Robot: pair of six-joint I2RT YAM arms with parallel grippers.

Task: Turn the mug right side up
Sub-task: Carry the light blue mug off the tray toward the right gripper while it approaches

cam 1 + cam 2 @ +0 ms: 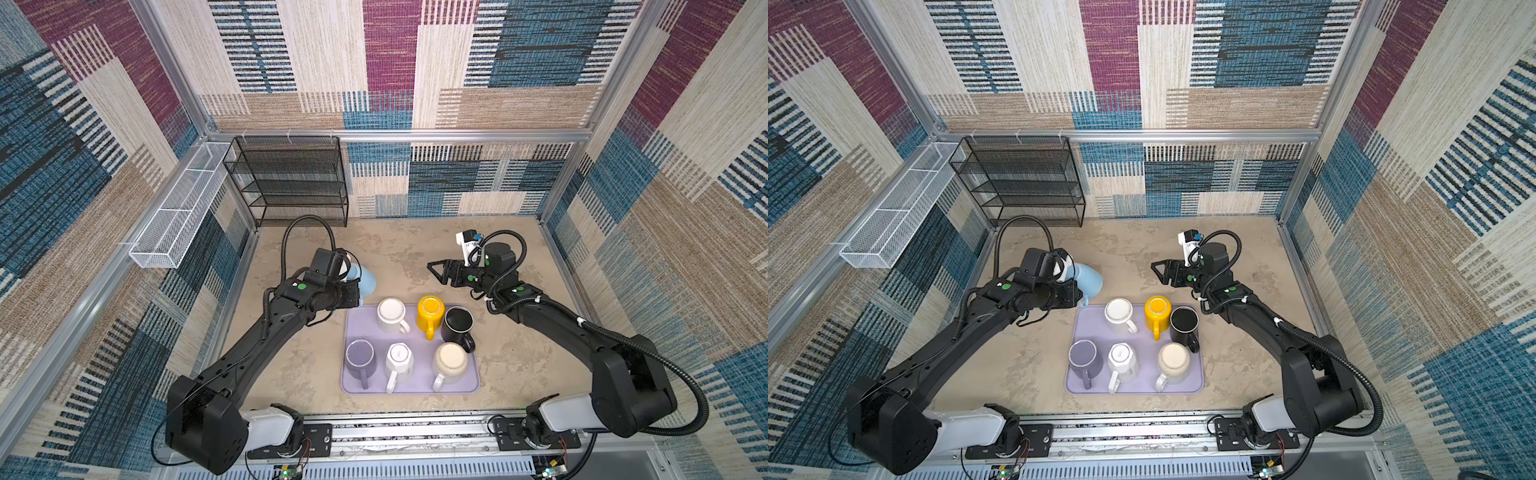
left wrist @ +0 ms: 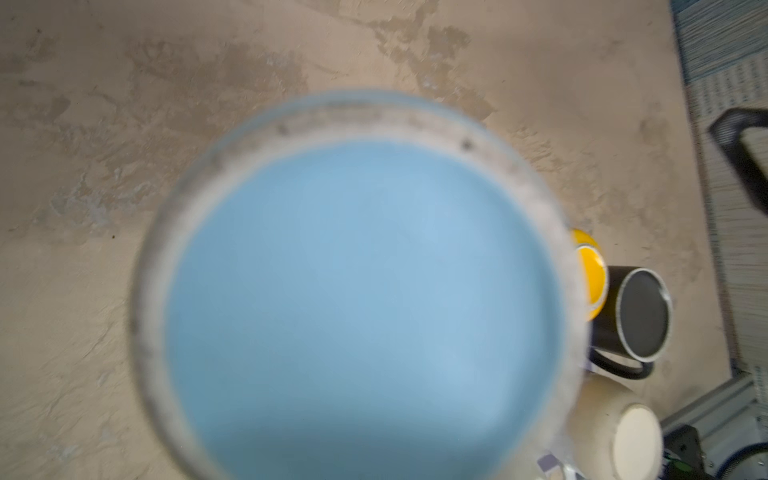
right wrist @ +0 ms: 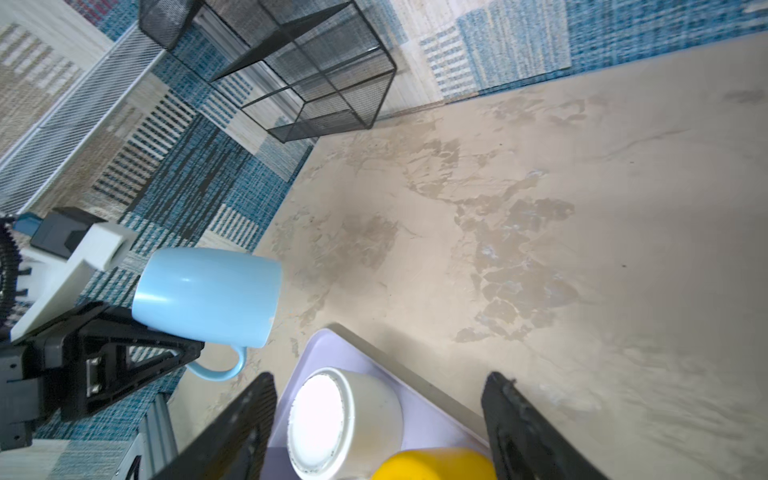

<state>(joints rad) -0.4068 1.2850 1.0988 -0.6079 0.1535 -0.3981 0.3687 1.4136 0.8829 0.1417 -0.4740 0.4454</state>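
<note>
The light blue mug (image 1: 365, 281) hangs above the table, lying on its side just behind the purple tray (image 1: 415, 390). My left gripper (image 1: 353, 291) is shut on it. In the right wrist view the mug (image 3: 208, 295) has its handle hanging down, and one black finger (image 3: 158, 357) lies along its underside. In the left wrist view the mug's blurred base (image 2: 365, 311) fills the frame and hides the jaws. My right gripper (image 1: 436, 273) hovers open and empty behind the tray's right side, pointing toward the mug. Its fingers stand wide apart in the right wrist view (image 3: 380, 378).
On the tray several mugs stand upside down: white (image 1: 391, 315), yellow (image 1: 430, 311), black (image 1: 457, 324), purple (image 1: 360, 357), faceted white (image 1: 399, 357) and cream (image 1: 451, 361). A black mesh shelf (image 1: 291, 178) stands at the back left, with a white wire basket (image 1: 174, 216) on the left wall.
</note>
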